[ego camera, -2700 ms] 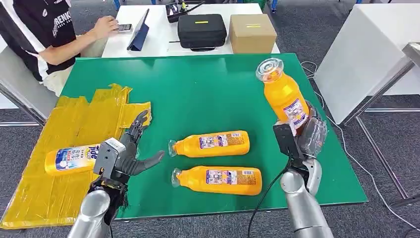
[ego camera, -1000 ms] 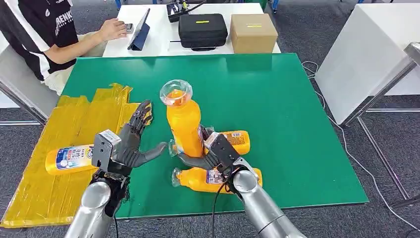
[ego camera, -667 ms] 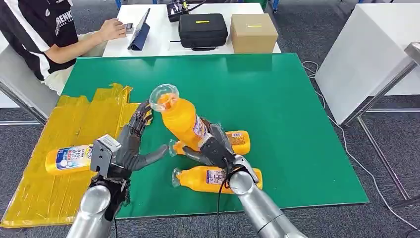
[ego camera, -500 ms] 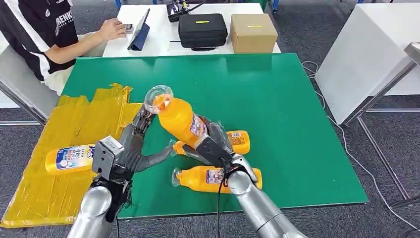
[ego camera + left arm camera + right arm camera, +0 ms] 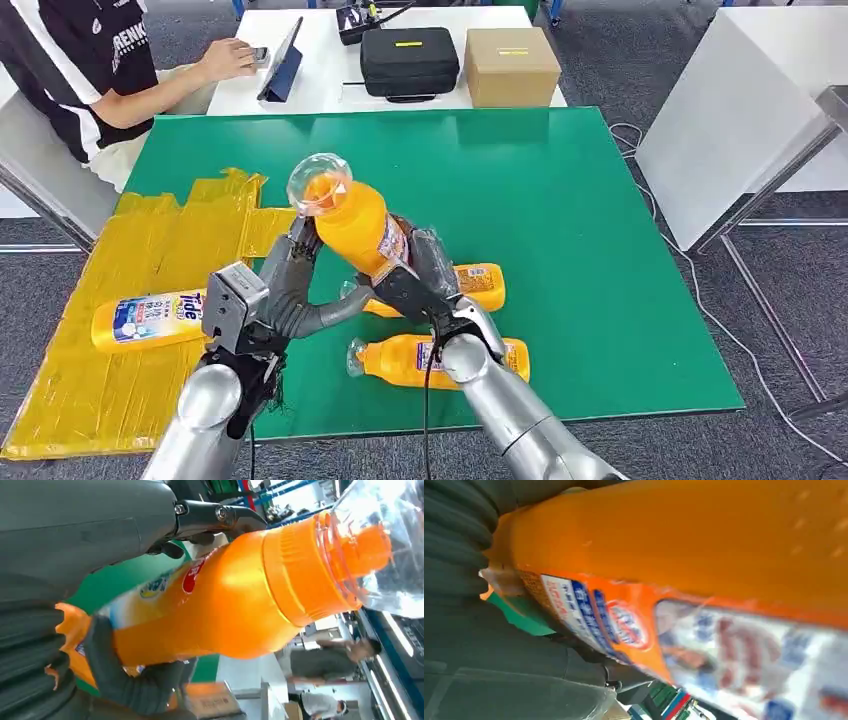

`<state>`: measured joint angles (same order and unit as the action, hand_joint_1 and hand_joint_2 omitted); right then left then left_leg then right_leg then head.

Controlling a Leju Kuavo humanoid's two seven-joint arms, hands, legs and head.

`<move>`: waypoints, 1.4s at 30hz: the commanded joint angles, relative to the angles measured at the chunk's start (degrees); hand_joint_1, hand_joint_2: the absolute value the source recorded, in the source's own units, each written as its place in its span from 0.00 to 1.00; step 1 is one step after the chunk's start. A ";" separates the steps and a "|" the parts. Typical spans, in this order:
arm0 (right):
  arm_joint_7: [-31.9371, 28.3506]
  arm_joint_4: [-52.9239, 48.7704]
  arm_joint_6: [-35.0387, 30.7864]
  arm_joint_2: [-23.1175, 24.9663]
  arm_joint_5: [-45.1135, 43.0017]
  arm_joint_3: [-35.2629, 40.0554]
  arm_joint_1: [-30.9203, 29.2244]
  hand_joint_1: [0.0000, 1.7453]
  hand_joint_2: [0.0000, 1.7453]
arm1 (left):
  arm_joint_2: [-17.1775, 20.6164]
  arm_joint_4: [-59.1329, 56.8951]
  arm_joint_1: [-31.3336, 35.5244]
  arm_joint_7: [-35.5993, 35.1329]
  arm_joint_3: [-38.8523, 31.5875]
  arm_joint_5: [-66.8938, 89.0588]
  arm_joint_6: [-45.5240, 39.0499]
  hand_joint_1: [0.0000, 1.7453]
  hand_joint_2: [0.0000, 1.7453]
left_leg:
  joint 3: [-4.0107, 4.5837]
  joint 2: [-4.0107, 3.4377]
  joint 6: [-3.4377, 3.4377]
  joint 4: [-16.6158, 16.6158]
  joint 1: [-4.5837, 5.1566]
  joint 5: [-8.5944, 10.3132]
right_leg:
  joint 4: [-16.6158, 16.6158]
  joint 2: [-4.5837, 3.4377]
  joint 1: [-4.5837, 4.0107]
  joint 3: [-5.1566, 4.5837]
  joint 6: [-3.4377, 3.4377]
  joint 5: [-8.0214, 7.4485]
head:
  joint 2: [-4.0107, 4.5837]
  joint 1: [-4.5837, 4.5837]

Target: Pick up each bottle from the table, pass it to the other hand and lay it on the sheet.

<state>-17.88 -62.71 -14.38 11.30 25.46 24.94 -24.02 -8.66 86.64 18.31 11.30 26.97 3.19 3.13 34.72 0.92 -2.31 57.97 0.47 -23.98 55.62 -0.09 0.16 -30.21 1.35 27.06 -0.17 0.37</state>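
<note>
The green table (image 5: 560, 230) has its far-right half bare, from its middle out to its right edge and front corner. A yellow sheet (image 5: 120, 270) covers its left end and hangs past the left and front edges.

There are four orange bottles. One bottle on the sheet (image 5: 150, 320) lies on its side near the sheet's left edge. Two lie on their sides on the green surface near the front edge, caps pointing left: the farther lying bottle (image 5: 470, 285) and the nearer lying bottle (image 5: 400, 358), each partly hidden behind the right arm. The fourth, the held bottle (image 5: 352, 222), is up in the air between the hands above the table, tilted with its clear cap up and to the left.

The right hand (image 5: 415, 285) is clamped around the held bottle's lower body. The left hand (image 5: 290, 295) has its fingers spread, fingertips touching the bottle near its neck and thumb reaching under it; it has not closed on the bottle.

Behind the table stands a white desk (image 5: 320, 60) with one black case (image 5: 408, 60), one cardboard box (image 5: 510, 65) and one tablet (image 5: 284, 62). One person (image 5: 90, 70) sits at its left.
</note>
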 commanded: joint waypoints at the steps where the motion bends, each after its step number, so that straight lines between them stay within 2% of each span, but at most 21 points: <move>1: -1.34 3.53 5.79 -0.47 -2.13 4.50 -3.28 1.00 1.00 | -0.33 -6.50 5.26 -0.75 5.37 -1.59 1.07 0.00 0.00 | -0.07 0.02 0.10 -0.01 -0.04 -0.01 | -0.04 0.07 -0.03 0.10 -0.02 0.02 | -0.02 0.00; 4: -1.44 3.60 14.44 -1.33 -4.83 6.86 -3.25 1.00 1.00 | -0.49 -7.71 6.02 -0.48 5.22 -2.45 1.53 0.00 0.00 | -0.20 -0.05 0.16 -0.07 -0.02 -0.03 | -0.09 0.01 -0.01 0.22 -0.02 0.03 | 0.00 -0.02; 14: -3.06 5.82 24.09 -2.64 -7.13 9.95 -3.34 1.00 1.00 | -0.07 -8.32 5.44 -0.22 4.38 -3.15 1.42 0.00 0.00 | -0.31 -0.13 0.16 -0.09 -0.04 -0.09 | -0.14 -0.03 -0.02 0.33 -0.01 0.04 | 0.00 -0.02; 15: -3.62 6.29 25.96 -2.94 -8.12 10.40 -3.53 1.00 1.00 | 0.00 -8.38 5.30 -0.19 4.17 -3.25 1.34 0.00 0.00 | -0.10 -0.05 0.09 -0.03 -0.05 -0.03 | -0.07 0.01 -0.04 0.13 -0.01 0.01 | 0.00 0.00; 33: -4.09 7.94 26.91 -4.46 -8.94 12.67 -4.23 1.00 1.00 | 0.69 -8.43 3.57 -0.01 2.60 -3.87 0.48 0.00 0.00 | -0.26 -0.14 0.14 -0.09 -0.04 -0.07 | -0.13 -0.06 -0.03 0.26 -0.01 0.02 | 0.00 -0.02; 39: -0.77 6.47 23.67 -4.72 -12.25 10.59 -3.16 1.00 1.00 | 1.07 -6.68 1.72 -0.03 1.38 -3.39 -1.07 0.00 0.00 | -0.21 -0.08 0.13 -0.07 -0.02 -0.05 | -0.10 -0.01 -0.01 0.22 -0.01 0.03 | -0.02 -0.02; 40: -0.19 5.91 22.84 -4.78 -12.54 10.14 -3.08 1.00 1.00 | 1.15 -6.34 1.46 0.00 1.20 -3.00 -1.63 0.00 1.00 | -0.31 -0.12 0.17 -0.10 -0.03 -0.08 | -0.14 -0.03 -0.01 0.32 -0.01 0.04 | 0.00 0.00; 42: 1.14 3.95 20.80 -5.27 -12.96 8.91 -3.00 1.00 1.00 | 1.52 -5.52 0.94 0.04 0.54 -1.94 -2.92 0.00 1.00 | -0.14 -0.09 0.10 -0.05 -0.02 -0.04 | -0.06 -0.03 0.00 0.14 -0.01 0.02 | 0.00 -0.02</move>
<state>-20.16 -58.62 10.37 7.78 13.60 32.78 -25.33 -8.66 81.42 19.43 11.54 27.17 -0.61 2.54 34.72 0.90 -2.31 57.97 0.45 -23.98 55.62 -0.09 0.15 -30.20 1.35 27.06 -0.17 0.35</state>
